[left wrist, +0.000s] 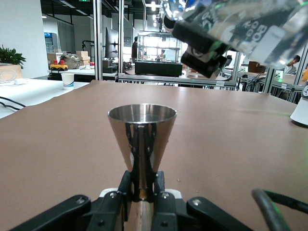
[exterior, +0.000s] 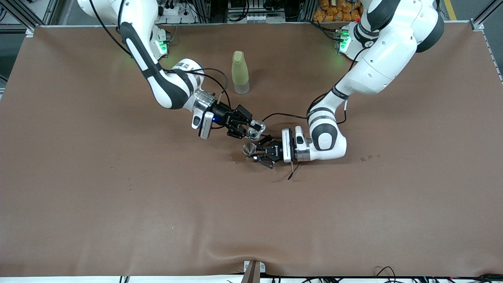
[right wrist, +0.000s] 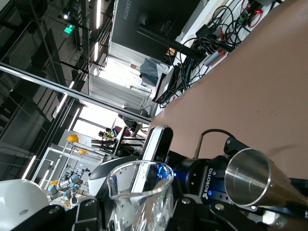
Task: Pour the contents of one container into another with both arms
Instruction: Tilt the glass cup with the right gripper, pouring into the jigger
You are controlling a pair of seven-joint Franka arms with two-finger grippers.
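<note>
Front view: high, facing the arms across the table [exterior: 78, 220]. Wrist views: close, both sharing the steel cup [left wrist: 142, 139].

A pale yellow-green bottle [exterior: 240, 72] stands upright on the brown counter [exterior: 118, 196]; a few small spots, perhaps drips [exterior: 369, 158], mark it.

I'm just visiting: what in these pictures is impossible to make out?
- Whether any liquid sits in the glass beaker held by the right claw: clear walls, and the right wrist view's edge cuts off its base.
- The metal cup's inside: the left wrist view looks from the side, and the front view shows it too small.
- The left claw fingertips: hidden by the cup.
- The bottle's contents: opaque sleeve.
</note>
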